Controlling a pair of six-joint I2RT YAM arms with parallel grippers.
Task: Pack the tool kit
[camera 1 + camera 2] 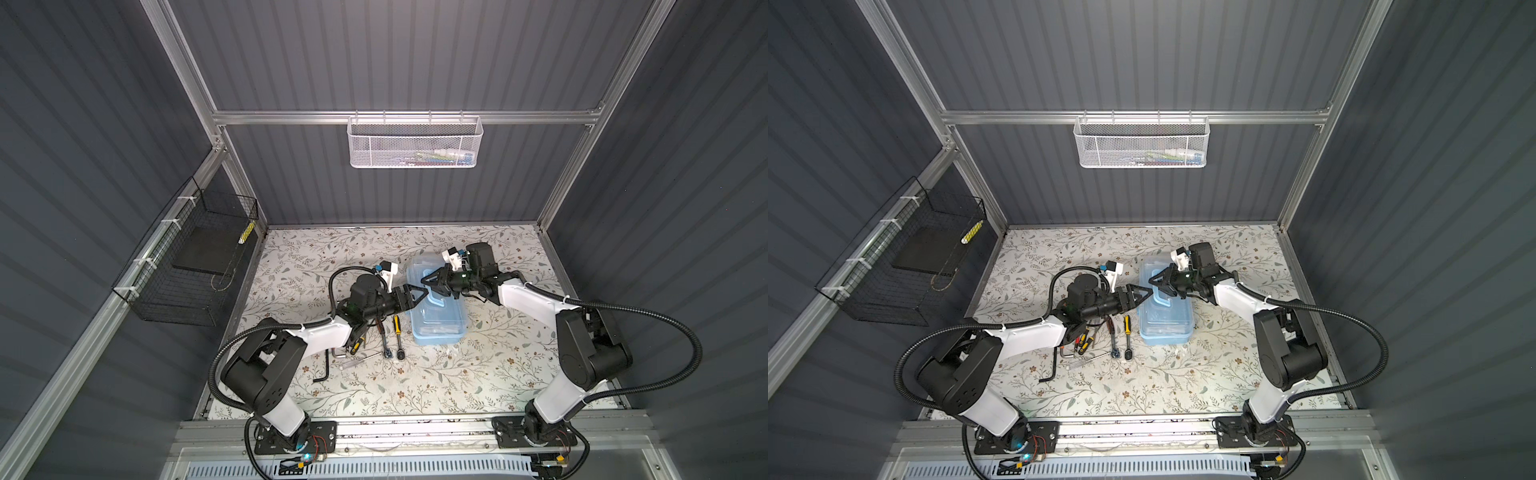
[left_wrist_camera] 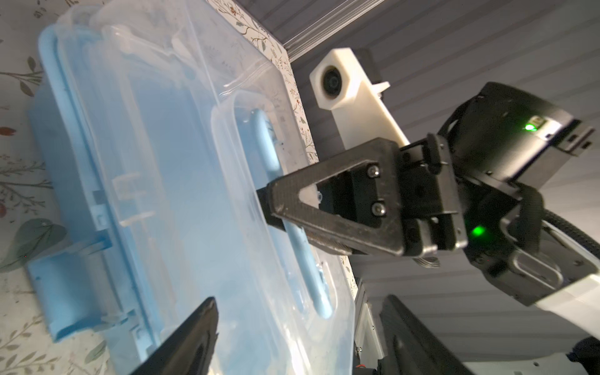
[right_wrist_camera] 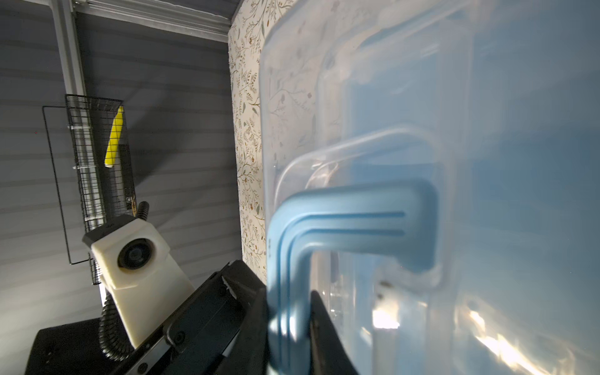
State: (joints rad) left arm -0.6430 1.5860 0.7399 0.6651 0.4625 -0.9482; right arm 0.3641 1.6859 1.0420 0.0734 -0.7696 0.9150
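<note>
Right wrist view has the right hand point(image 3: 287, 324) clamped on the blue handle point(image 3: 341, 224) of the tool box point(image 1: 436, 316), which sits on the tabletop point(image 1: 415, 386) with its clear lid point(image 2: 194, 162) down. The left hand point(image 1: 415, 296) hangs just beside the box's left edge, jaws apart and holding nothing; whether it touches the box I cannot tell. Ratchets point(image 1: 399, 338), screwdrivers point(image 1: 356, 345) and a hex key point(image 1: 325, 370) lie loose on the tabletop left of the box, none packed.

The main risk is that a pull on the handle lifts the whole box rather than the lid if the side latches are engaged, and I cannot tell whether they are. With nothing bracing the base, the box could swing, tip or slide into the ratchets beside it. The handle looks slim and smooth, so the grip may slip. Both hands are near each other over the lid, so a careless move could knock them together.
</note>
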